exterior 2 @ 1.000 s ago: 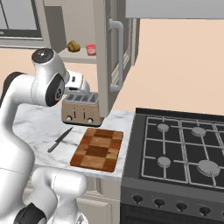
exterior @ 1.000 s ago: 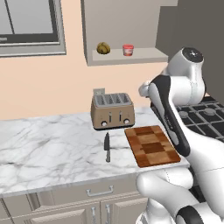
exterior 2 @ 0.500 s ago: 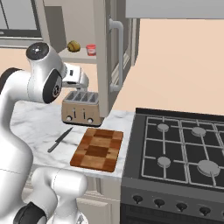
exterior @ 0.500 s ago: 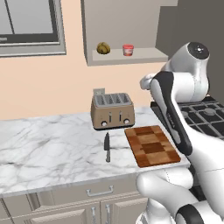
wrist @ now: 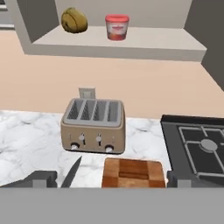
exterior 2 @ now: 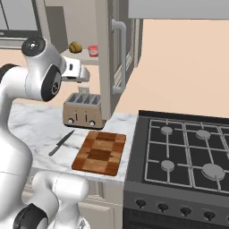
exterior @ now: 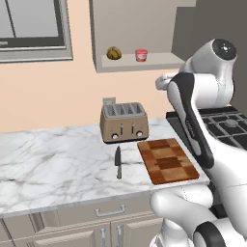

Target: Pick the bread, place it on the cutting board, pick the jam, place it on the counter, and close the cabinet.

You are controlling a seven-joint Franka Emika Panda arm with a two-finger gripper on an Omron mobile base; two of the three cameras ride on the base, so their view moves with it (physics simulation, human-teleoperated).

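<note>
Since a second ago the arm has swung its upper joints higher and back from the wall, carrying the tool up to sit higher than the toaster and below the cabinet shelf. In the hand view the two dark finger tips stand wide apart at the lower corners, with nothing between them.

No writing can be read anywhere — the jam has a pale band on its red side, too blurred to tell as a label.

Ahead of the tool and lower, on the bench, stands the four-slot toaster, with a wall socket just behind it. A dark-handled knife lies in front of the toaster, just beside the cutting board, which sits at the bench's stove-side end. A black gas stove adjoins it.

The bread and the jam rest on the open cabinet shelf, near each other but apart — both above and beyond the tool. The cabinet door stands swung out, edge-on, beside the shelf.
</note>
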